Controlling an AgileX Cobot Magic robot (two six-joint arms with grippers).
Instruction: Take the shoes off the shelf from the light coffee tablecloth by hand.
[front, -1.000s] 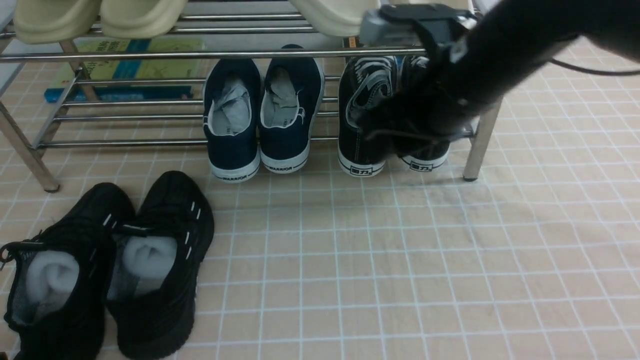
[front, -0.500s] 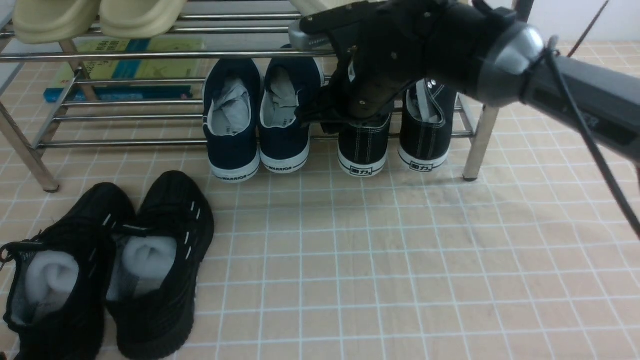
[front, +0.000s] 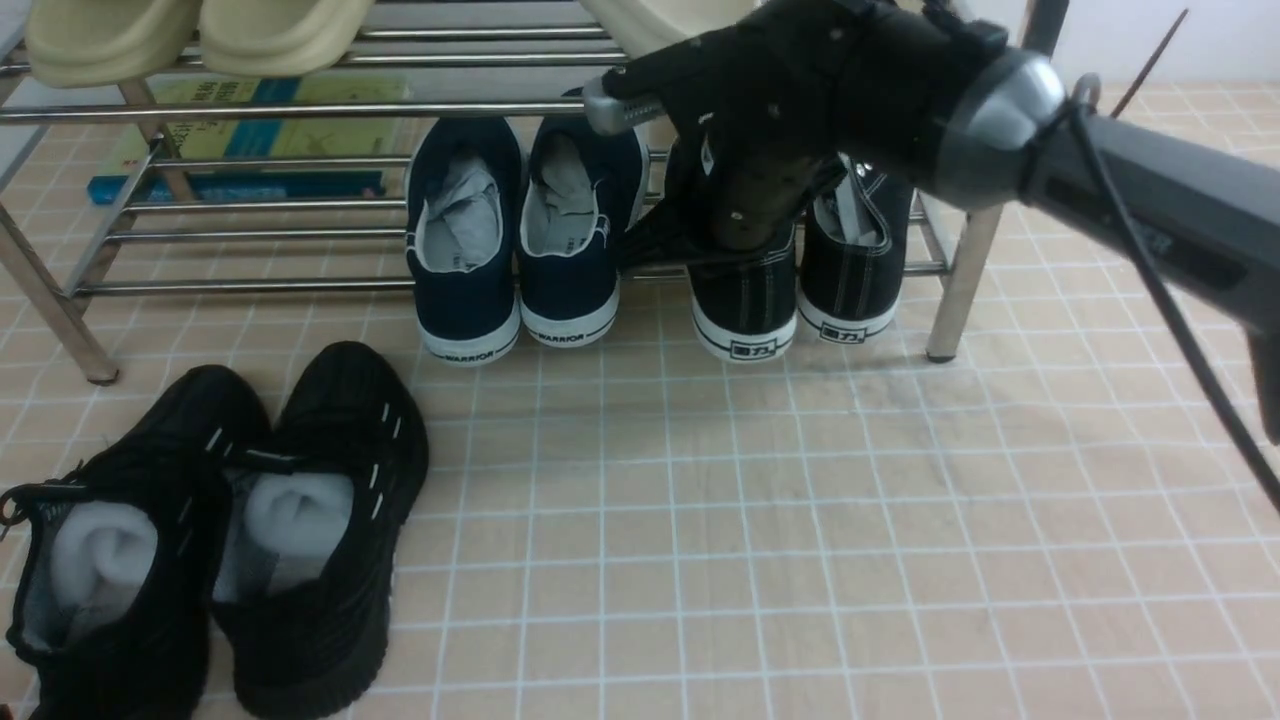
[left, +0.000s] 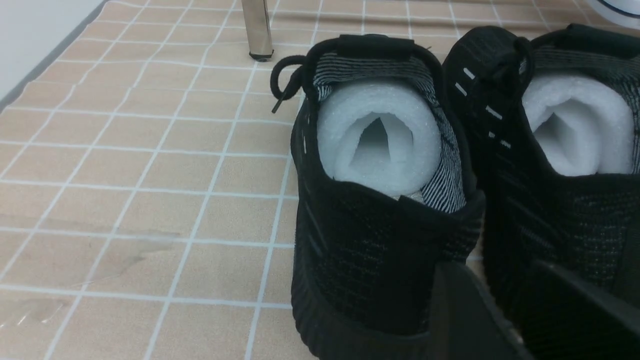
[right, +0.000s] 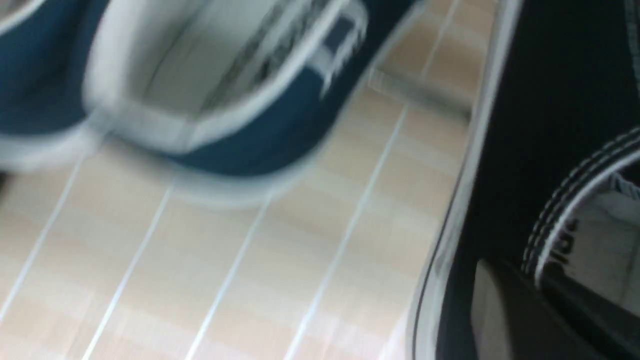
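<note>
The shoes are black canvas sneakers with white soles, standing heel-out on the lower tier of the chrome shelf (front: 300, 108) at its right end. My right gripper (front: 740, 225) is shut on the collar of the left sneaker (front: 745, 300), which sits slightly ahead of the right sneaker (front: 850, 280). In the right wrist view the right gripper (right: 540, 295) has one finger outside the black sneaker (right: 525, 125) and one inside its opening. The left gripper (left: 520, 310) stands open low behind the heels of two black knit sneakers (left: 380, 240), on the light coffee tablecloth (front: 800, 500).
Navy slip-ons (front: 470, 260) stand on the shelf just left of the canvas pair. Black knit sneakers (front: 200, 520) lie on the cloth at front left. Beige slippers (front: 200, 35) sit on the top tier, a book (front: 250, 140) behind. A shelf leg (front: 960, 290) stands right of the sneakers.
My right arm swung left from over the right sneaker to the left one and shut on its collar. That sneaker has shifted slightly forward and to the right.
</note>
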